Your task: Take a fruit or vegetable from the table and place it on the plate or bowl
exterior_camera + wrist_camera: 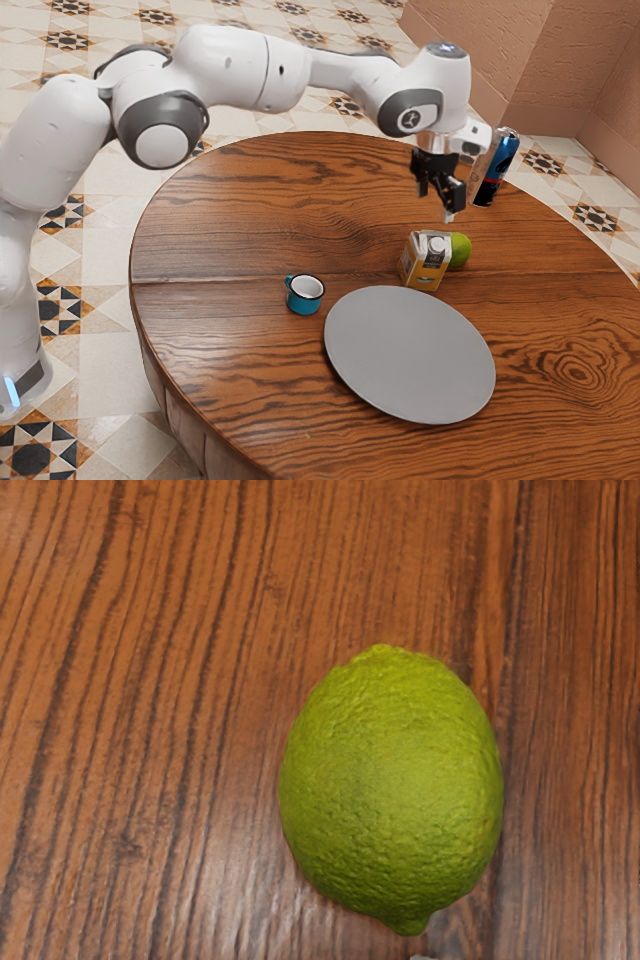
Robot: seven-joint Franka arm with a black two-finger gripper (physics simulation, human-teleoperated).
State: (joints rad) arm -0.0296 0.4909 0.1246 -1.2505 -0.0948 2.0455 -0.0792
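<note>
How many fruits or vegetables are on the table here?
1. A green lime lies on the table beside the small carton, on the exterior view's right of it, under the gripper. The carton could hide something small.

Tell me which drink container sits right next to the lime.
The yellow carton, right beside the lime; the blue mug and the can stand well apart from it.

A home-like room, with a round wooden table (250, 220), patterned floor tiles (90, 300) and terracotta plaster walls (520, 50).
</note>
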